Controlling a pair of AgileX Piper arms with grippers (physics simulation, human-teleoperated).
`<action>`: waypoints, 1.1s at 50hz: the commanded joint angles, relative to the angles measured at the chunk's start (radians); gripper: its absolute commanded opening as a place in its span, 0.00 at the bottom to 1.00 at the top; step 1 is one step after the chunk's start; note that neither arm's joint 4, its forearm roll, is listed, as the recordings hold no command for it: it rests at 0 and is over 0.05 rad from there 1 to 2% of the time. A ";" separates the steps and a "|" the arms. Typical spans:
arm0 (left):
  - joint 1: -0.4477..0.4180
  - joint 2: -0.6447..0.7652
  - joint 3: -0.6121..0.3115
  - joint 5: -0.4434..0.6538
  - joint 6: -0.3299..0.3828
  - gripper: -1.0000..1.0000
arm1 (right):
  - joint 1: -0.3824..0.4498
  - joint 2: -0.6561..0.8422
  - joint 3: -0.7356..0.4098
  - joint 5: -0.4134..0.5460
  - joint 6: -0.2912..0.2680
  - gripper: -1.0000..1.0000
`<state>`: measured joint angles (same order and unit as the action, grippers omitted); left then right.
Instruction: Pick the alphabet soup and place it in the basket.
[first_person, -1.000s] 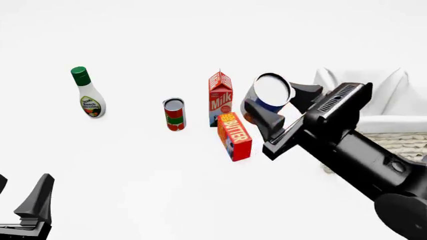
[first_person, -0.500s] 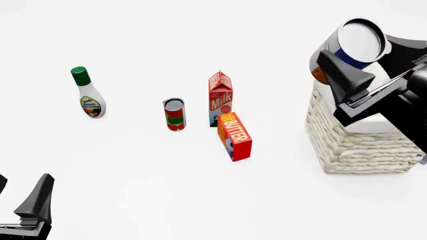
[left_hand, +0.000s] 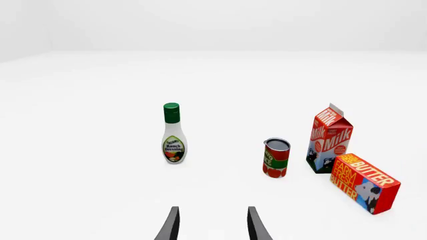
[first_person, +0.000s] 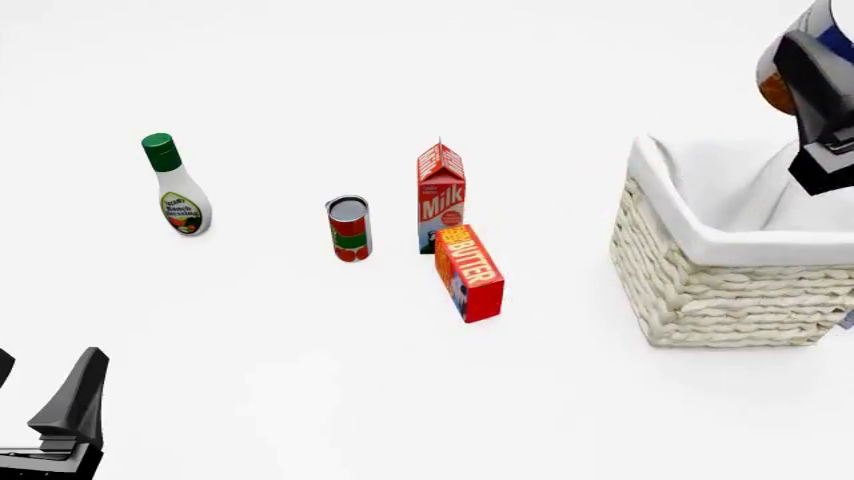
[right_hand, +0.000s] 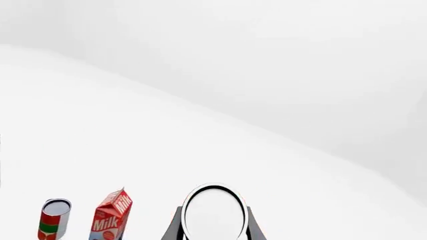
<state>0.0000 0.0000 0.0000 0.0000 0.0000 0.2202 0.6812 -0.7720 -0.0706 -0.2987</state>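
The alphabet soup can (first_person: 775, 82) is held in my right gripper (first_person: 817, 70) high at the right edge of the front view, above the far side of the cream wicker basket (first_person: 714, 285). Only its orange-brown band and a bit of blue label show there. In the right wrist view its silver-white top (right_hand: 215, 212) sits between the shut fingers (right_hand: 172, 227). My left gripper (first_person: 40, 400) is open and empty at the near left corner; its two fingers (left_hand: 171, 226) show spread apart in the left wrist view.
A ranch dressing bottle (first_person: 176, 187) stands at the left. A red and green can (first_person: 348, 229), a milk carton (first_person: 442, 195) and a butter box (first_person: 470, 272) stand in the middle, left of the basket. They also show in the left wrist view, the can (left_hand: 275, 158) among them.
My right gripper has carried the soup can up and to the right, from beside the milk carton to above the basket, now partly out of the front view. The left arm has not moved.
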 joint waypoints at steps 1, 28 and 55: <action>0.000 0.000 0.000 0.000 0.000 1.00 | -0.105 0.019 -0.048 0.025 -0.011 0.00; 0.000 0.000 0.000 0.000 0.000 1.00 | -0.270 0.179 -0.151 0.147 -0.093 0.00; 0.000 0.000 0.000 0.000 0.000 1.00 | -0.355 0.243 -0.150 0.223 -0.173 0.00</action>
<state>0.0000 0.0000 0.0000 0.0000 0.0000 -0.1113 0.9062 -0.8918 0.1250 -0.4870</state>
